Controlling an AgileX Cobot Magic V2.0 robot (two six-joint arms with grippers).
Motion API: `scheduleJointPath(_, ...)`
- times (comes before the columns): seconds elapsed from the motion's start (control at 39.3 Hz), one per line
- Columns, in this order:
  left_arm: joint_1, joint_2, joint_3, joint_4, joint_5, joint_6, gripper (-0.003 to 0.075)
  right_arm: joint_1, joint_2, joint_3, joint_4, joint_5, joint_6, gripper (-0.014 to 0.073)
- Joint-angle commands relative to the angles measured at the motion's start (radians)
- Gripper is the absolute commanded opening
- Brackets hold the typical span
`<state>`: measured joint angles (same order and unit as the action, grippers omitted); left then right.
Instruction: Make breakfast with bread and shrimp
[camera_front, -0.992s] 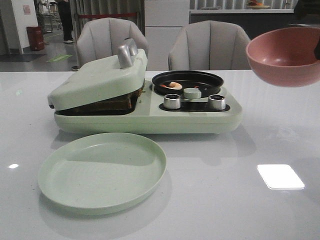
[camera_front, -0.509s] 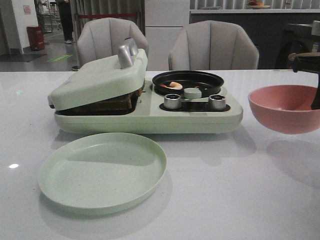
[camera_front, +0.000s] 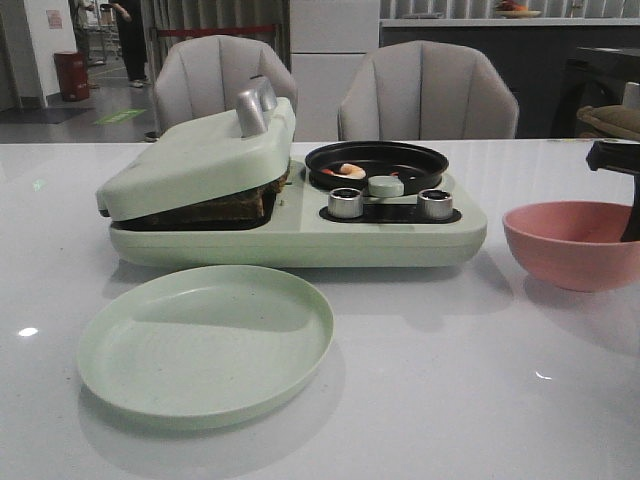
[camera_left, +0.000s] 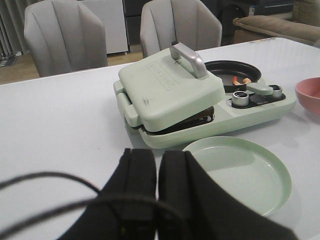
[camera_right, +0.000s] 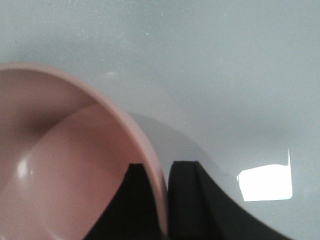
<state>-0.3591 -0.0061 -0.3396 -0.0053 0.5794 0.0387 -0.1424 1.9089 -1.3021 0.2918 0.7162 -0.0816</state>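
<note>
We set the pink bowl (camera_front: 570, 243) on the counter (camera_front: 430, 380), right hand (camera_right: 161, 172) pinching its rim; next, let go.

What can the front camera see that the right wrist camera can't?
Only the front view shows the green breakfast maker, the bread under its lid, the shrimp in the little black pan, the empty green plate, and two chairs. Only the right wrist view shows the right gripper pinching the rim, one finger inside and one outside, and the bowl's empty inside. Both show the pink bowl and the white table.
</note>
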Motion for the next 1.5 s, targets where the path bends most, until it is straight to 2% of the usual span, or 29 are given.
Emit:
scheduleJointPath(0.0, 0.001, 0.0, -0.023, -0.008, -0.084, -0.012, 0.0114, -0.004, -0.047, -0.061, -0.025, 0.0, -0.015, 0.0313)
scheduleJointPath(0.1, 0.001, 0.0, -0.023, -0.008, -0.084, -0.012, 0.0114, 0.003, -0.048, -0.106, -0.081, 0.026, -0.017, 0.0425)
scheduleJointPath(0.18, 0.001, 0.0, -0.023, -0.008, -0.084, -0.012, 0.0114, 0.01, -0.054, -0.137, -0.13, 0.049, -0.024, 0.0454)
scheduleJointPath(0.41, 0.001, 0.0, -0.023, -0.008, -0.084, -0.012, 0.0114, 0.048, -0.184, -0.151, -0.15, 0.013, -0.061, 0.0456)
scheduleJointPath(0.76, 0.001, 0.0, -0.023, -0.008, -0.084, -0.012, 0.0114, 0.15, -0.45, -0.114, -0.15, -0.154, -0.104, 0.0441)
scheduleJointPath(1.02, 0.001, 0.0, -0.023, -0.008, -0.084, -0.012, 0.0114, 0.227, -0.63, 0.078, -0.144, -0.366, -0.104, 0.0441)
scheduleJointPath(1.27, 0.001, 0.0, -0.023, -0.008, -0.084, -0.012, 0.0114, 0.291, -0.849, 0.336, -0.144, -0.635, -0.104, 0.0441)
scheduleJointPath(1.48, 0.001, 0.0, -0.023, -0.008, -0.084, -0.012, 0.0114, 0.339, -1.032, 0.524, -0.144, -0.785, -0.104, 0.0441)
